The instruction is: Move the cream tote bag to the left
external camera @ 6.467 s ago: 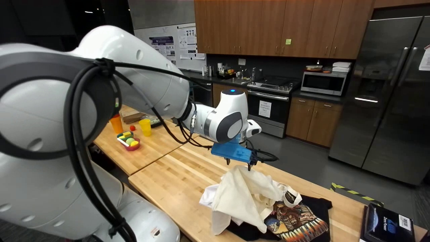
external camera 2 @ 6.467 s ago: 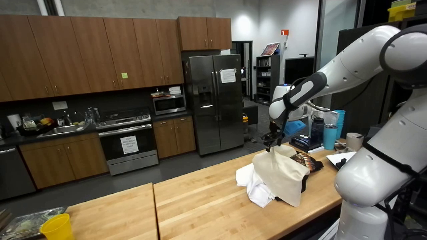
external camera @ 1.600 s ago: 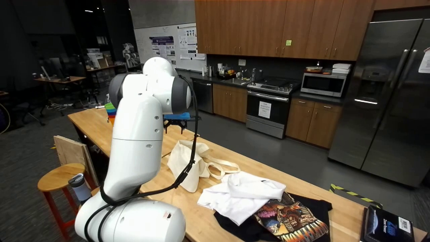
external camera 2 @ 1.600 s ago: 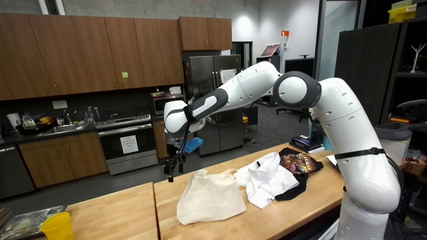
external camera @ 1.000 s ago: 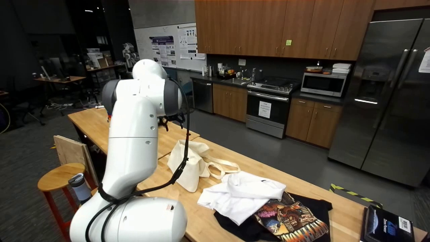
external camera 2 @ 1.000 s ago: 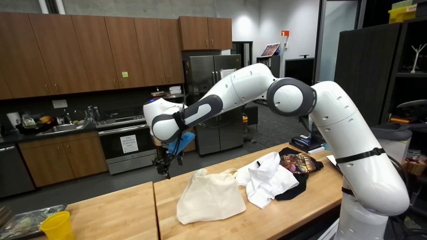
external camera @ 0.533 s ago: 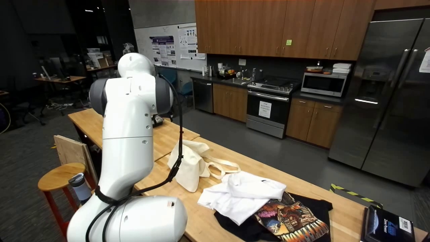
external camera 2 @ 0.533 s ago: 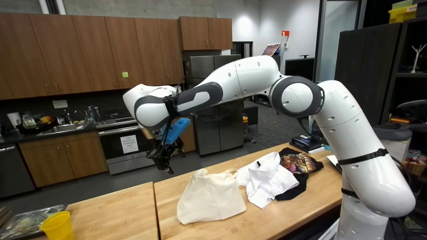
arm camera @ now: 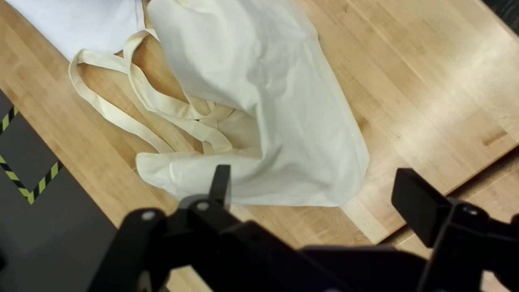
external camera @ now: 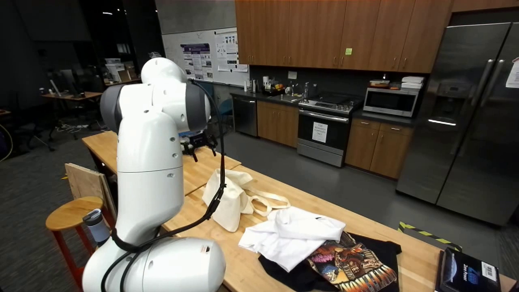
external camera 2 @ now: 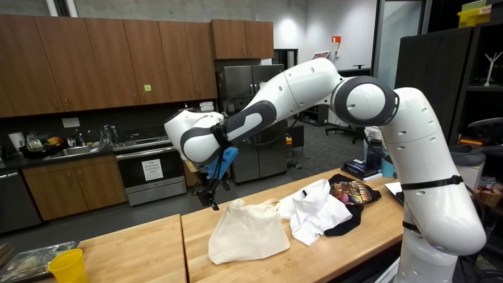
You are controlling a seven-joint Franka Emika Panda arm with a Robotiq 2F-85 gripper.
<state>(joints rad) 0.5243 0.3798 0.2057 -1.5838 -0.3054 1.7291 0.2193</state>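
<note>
The cream tote bag (external camera 2: 249, 236) lies slumped on the wooden table, left of the white shirt in both exterior views. Its straps (arm camera: 109, 113) trail toward the shirt, and its mouth gapes. In an exterior view the arm's cable crosses in front of the bag (external camera: 233, 207). My gripper (external camera 2: 221, 197) hangs in the air above and beyond the bag's far left corner, touching nothing. In the wrist view the gripper (arm camera: 314, 178) is wide open, its fingers far apart; bag cloth and bare wood show below them.
A white shirt (external camera 2: 312, 208) lies partly over a black cloth with colourful print (external camera: 352, 263). A seam (external camera 2: 184, 251) parts two tables. Farther left are a yellow cup (external camera 2: 67, 267) and a covered tray (external camera 2: 37, 259). A black box (external camera: 468, 269) sits at the right end.
Since the oldest frames the bag has moved left off the shirt and printed cloth. It lies still over the last frames, while my gripper swung further left, then back a little toward it.
</note>
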